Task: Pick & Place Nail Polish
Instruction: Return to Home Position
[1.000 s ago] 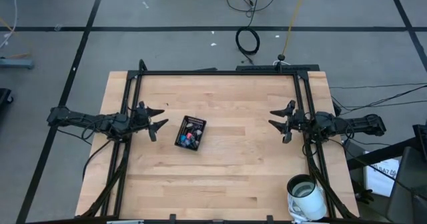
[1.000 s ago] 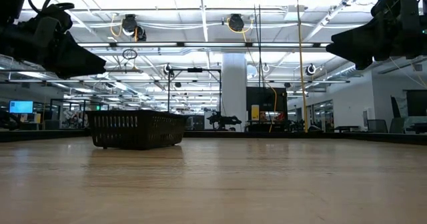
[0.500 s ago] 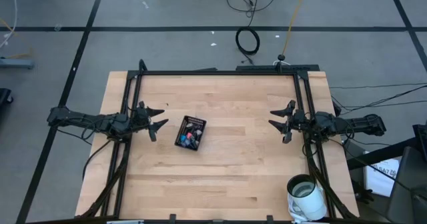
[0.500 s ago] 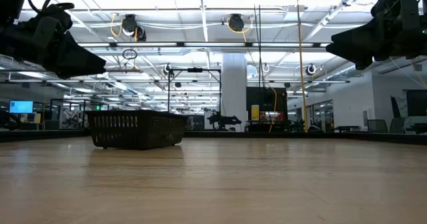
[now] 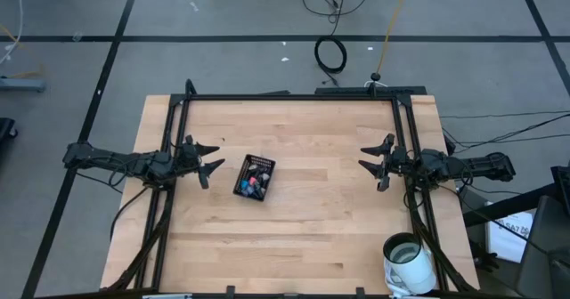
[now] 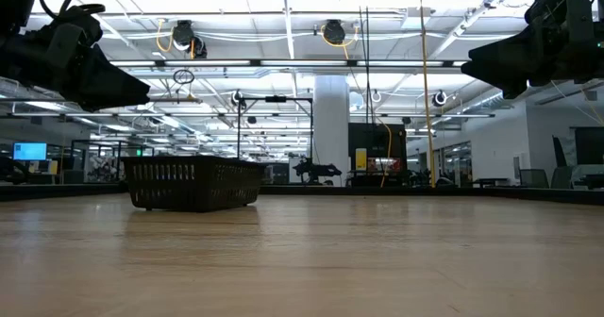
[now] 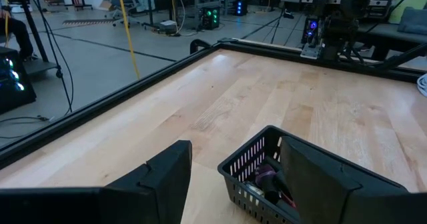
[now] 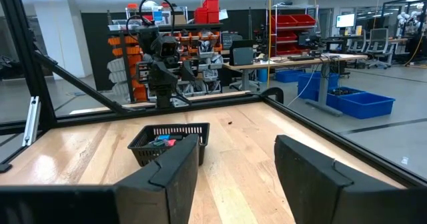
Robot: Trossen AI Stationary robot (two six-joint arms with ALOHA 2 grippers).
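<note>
A small black slotted tray (image 5: 255,177) stands flat on the table left of centre; several tiny nail polish bottles (image 5: 252,186) with red, blue and dark colours lie inside it. The tray also shows in the low view (image 6: 192,183), the left wrist view (image 7: 257,177) and the right wrist view (image 8: 168,143). My left gripper (image 5: 208,161) is open and empty, above the table just left of the tray. My right gripper (image 5: 372,158) is open and empty near the table's right edge.
A white cup-like container (image 5: 408,262) sits on the table's near right corner. A black metal frame (image 5: 294,97) runs along the table's far, left and right sides. Bare wood (image 5: 321,219) lies between the tray and my right gripper.
</note>
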